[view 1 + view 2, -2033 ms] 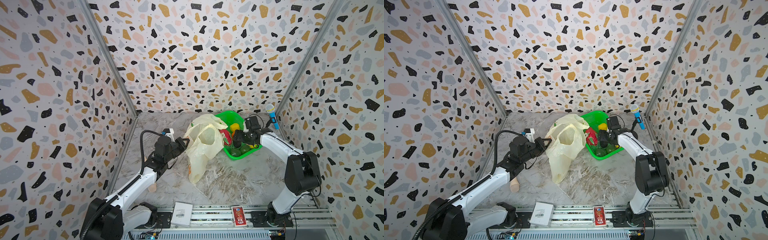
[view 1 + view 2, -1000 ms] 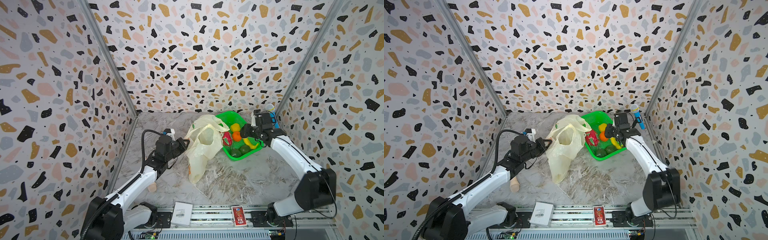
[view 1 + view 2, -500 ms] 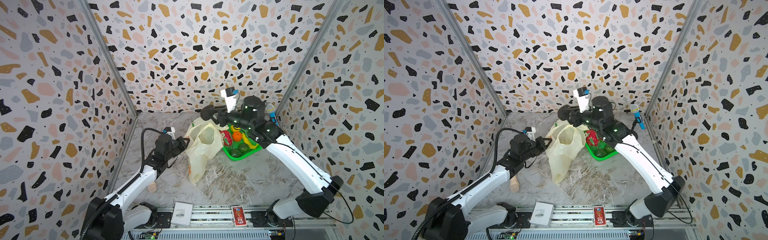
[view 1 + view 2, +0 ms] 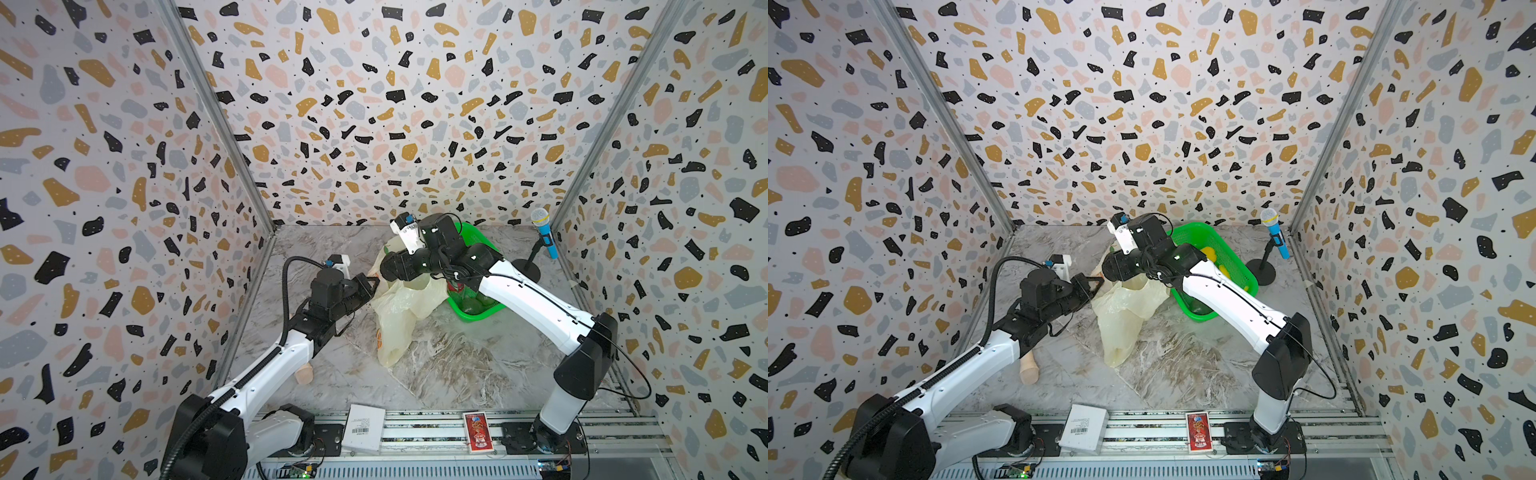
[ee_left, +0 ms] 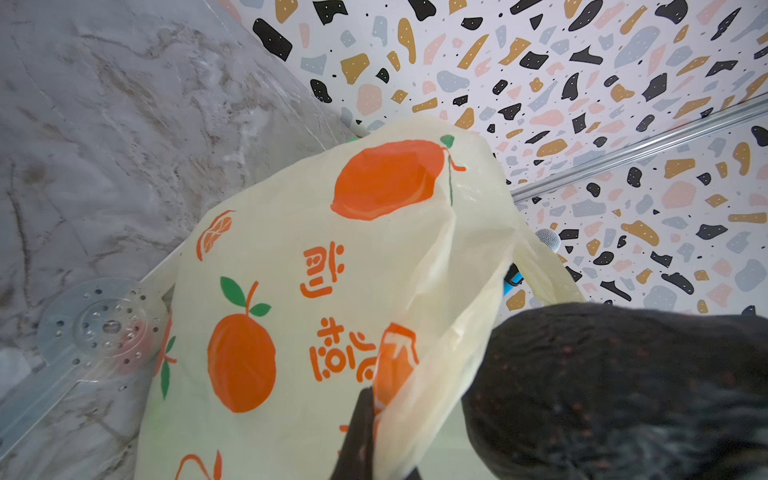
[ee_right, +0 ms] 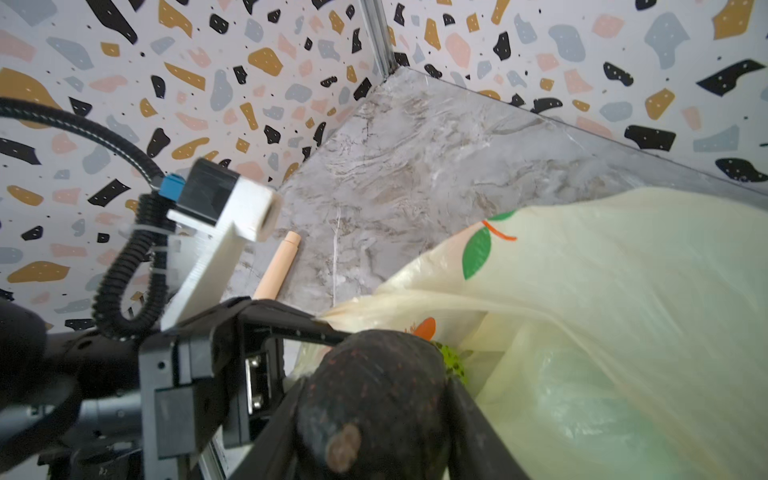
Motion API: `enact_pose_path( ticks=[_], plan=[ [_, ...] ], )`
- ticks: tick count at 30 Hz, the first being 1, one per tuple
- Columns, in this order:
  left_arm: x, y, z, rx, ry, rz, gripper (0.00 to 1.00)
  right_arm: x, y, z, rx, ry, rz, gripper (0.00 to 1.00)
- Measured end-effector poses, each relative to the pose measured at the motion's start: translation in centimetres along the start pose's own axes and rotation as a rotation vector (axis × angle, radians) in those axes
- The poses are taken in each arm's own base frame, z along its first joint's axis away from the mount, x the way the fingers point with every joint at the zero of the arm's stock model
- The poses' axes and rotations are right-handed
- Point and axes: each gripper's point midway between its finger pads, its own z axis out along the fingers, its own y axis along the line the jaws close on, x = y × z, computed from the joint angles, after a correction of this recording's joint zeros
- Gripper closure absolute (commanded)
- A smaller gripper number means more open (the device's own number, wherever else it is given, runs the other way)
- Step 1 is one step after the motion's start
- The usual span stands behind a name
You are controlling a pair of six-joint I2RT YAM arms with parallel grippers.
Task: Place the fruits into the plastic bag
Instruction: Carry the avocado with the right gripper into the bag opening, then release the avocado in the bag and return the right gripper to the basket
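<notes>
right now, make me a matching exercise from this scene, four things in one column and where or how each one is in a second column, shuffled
Things
1. avocado
2. plastic bag
3. green basket
4. microphone

Places and states
A. standing upright near the back right corner
B. rim pinched by the shut left tool
C. partly hidden behind the right arm
D. gripped in the right tool at the bag's open mouth

Pairs: 1-D, 2-B, 3-C, 4-A
</notes>
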Motion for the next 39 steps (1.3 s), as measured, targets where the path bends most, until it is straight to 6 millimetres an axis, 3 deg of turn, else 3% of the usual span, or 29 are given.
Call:
enact_pose_path(
  ticks=[2, 5, 10, 18, 21, 25, 27, 30, 32, 34, 36, 39],
  plan=[
    [0.0, 0.0, 0.0, 0.000, 0.000, 0.000, 1.00, 0.9, -0.3, -0.1, 0.012, 0.020, 0.005, 0.73],
    [0.0, 0.1, 0.0, -0.005, -0.001, -0.001, 1.00, 1.6, -0.4, 0.0, 0.020, 0.040, 0.010, 0.51],
    [-0.2, 1.3, -0.2, -0.067, -0.025, -0.010, 1.00, 2.0, -0.1, 0.1, 0.001, 0.057, 0.019, 0.34],
    [-1.3, 2.0, -1.2, -0.118, -0.089, -0.011, 1.00, 1.1, 1.0, -1.3, -0.034, 0.027, 0.000, 0.29],
    [-1.4, 2.2, -1.2, -0.125, -0.092, -0.013, 1.00, 0.0, 1.1, -3.1, -0.015, -0.020, -0.028, 0.28],
    [-1.4, 2.2, -1.2, -0.126, -0.092, -0.013, 1.00, -2.9, 0.6, -7.5, 0.041, -0.142, -0.060, 0.26],
    [-1.4, 2.2, -1.2, -0.126, -0.092, -0.013, 1.00, -5.0, -0.9, -10.8, 0.092, -0.236, -0.048, 0.24],
    [-1.4, 2.2, -1.2, -0.126, -0.092, -0.013, 1.00, -7.1, -5.6, -16.6, 0.227, -0.388, 0.028, 0.23],
    [-1.4, 2.3, -1.2, -0.127, -0.091, -0.014, 1.00, -6.5, -10.1, -20.1, 0.345, -0.452, 0.124, 0.23],
    [-1.4, 2.3, -1.1, -0.128, -0.091, -0.014, 1.00, -4.6, -14.4, -21.9, 0.448, -0.472, 0.235, 0.23],
    [-1.4, 2.3, -1.1, -0.128, -0.091, -0.015, 1.00, -1.6, -17.7, -21.6, 0.518, -0.430, 0.328, 0.23],
    [-1.4, 2.5, -1.0, -0.131, -0.088, -0.017, 1.00, 3.7, -20.6, -18.0, 0.554, -0.270, 0.418, 0.23]
  ],
)
